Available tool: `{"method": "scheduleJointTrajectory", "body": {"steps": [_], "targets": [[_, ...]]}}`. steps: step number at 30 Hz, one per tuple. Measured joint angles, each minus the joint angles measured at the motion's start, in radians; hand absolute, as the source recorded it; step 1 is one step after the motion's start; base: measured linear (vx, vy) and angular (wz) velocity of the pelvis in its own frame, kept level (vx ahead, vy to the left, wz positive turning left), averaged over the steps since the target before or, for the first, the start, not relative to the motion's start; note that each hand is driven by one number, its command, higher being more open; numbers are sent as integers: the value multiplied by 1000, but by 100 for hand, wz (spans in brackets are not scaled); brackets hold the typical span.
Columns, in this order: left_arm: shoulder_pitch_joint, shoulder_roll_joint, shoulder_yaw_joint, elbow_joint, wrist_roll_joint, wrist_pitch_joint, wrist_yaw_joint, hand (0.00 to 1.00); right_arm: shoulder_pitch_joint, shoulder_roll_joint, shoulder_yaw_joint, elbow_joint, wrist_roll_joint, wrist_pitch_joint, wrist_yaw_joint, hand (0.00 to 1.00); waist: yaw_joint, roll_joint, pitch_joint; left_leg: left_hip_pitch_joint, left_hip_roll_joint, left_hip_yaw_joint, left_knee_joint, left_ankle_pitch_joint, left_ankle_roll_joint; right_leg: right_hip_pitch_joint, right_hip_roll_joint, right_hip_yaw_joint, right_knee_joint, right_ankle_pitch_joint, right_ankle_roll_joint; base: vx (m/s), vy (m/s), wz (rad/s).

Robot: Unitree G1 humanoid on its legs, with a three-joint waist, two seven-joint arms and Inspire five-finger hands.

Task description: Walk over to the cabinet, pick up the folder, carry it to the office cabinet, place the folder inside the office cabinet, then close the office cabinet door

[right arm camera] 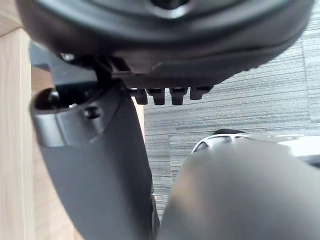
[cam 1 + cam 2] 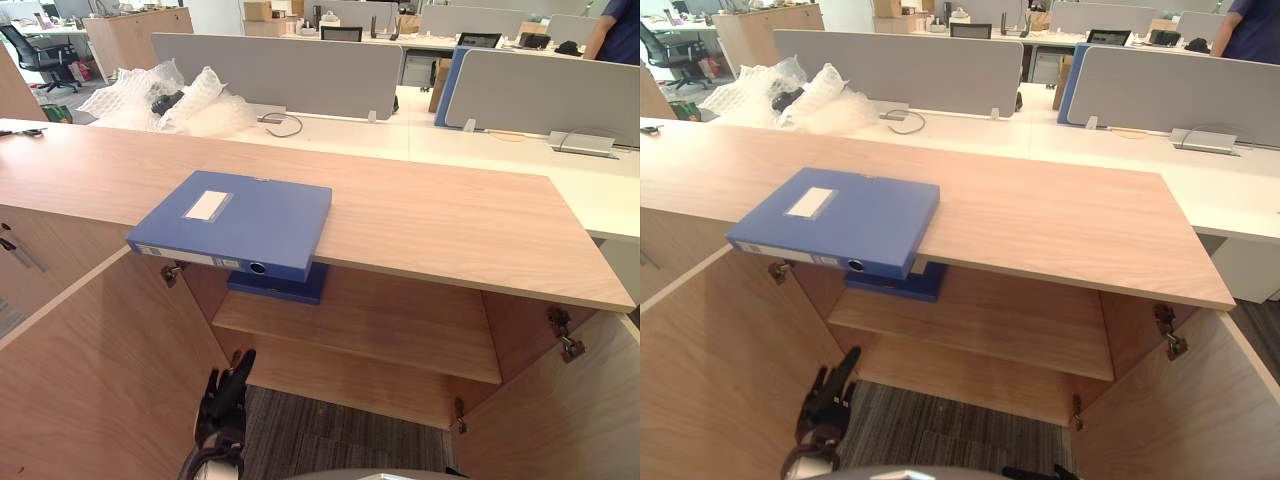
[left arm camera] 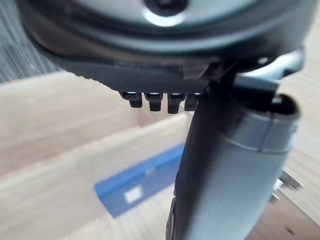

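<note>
A blue folder with a white label lies flat on the wooden cabinet top, its spine overhanging the front edge. Under it, a second blue folder lies on the shelf inside the open cabinet. My left hand hangs low in front of the cabinet opening, below both folders, fingers straight and holding nothing. A blue folder edge shows past its fingers in the left wrist view. My right hand is over grey carpet, fingers relaxed and empty.
Both cabinet doors stand open: the left door and the right door. Behind the cabinet are white desks with grey partitions, bubble wrap, and a person at the far right.
</note>
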Motion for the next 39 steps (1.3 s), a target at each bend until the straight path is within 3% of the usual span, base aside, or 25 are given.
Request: {"method": "scheduleJointTrajectory", "body": {"steps": [4,8,11,20,25,29,34,39], "targets": [[16,-13,15,-202,64,-17,39,100,16,-7,22,1,-1,5,-1,100,42,2,-12,-15,-7,-2,3,1,1,21,0,-12,-55,28,10,-12,9,6],[36,-32,79,-348,318,-23,127,100,23,-1,21,1,0,8,-1,100,59,-10,-24,-30,-10,-29,9,0,1,29,0,-44,-67,29,10,-19,-13,19],[52,-36,100,-418,512,-12,182,100,37,4,19,-2,0,9,-1,100,90,-18,-34,-43,-12,-45,14,1,1,30,2,-63,-74,29,10,-3,-22,19],[115,-57,208,-628,789,30,273,100,13,60,9,-34,1,14,-1,100,96,-50,-60,-43,-18,-51,33,-13,0,59,4,-72,-108,45,16,0,0,4],[124,-46,155,-792,1065,51,348,100,-18,111,44,-38,-12,14,15,100,100,-49,-64,-43,-21,-39,46,-23,6,68,4,-61,-126,58,18,-20,21,-6],[89,51,54,-924,1302,39,368,100,-30,107,33,-19,-39,9,11,100,97,-39,-76,-45,-24,-29,40,-23,7,65,4,-49,-138,65,20,9,21,-9],[18,137,7,-925,1512,23,376,100,-28,81,16,13,-40,6,10,100,92,-15,-86,-46,-23,-17,30,-22,8,62,13,-36,-163,74,16,26,2,-9],[-16,310,-15,-901,1714,-1,375,100,-39,62,16,28,-45,-10,11,100,91,1,-77,-36,-17,-1,25,-19,4,58,23,-16,-168,77,9,16,-6,-11]]}}
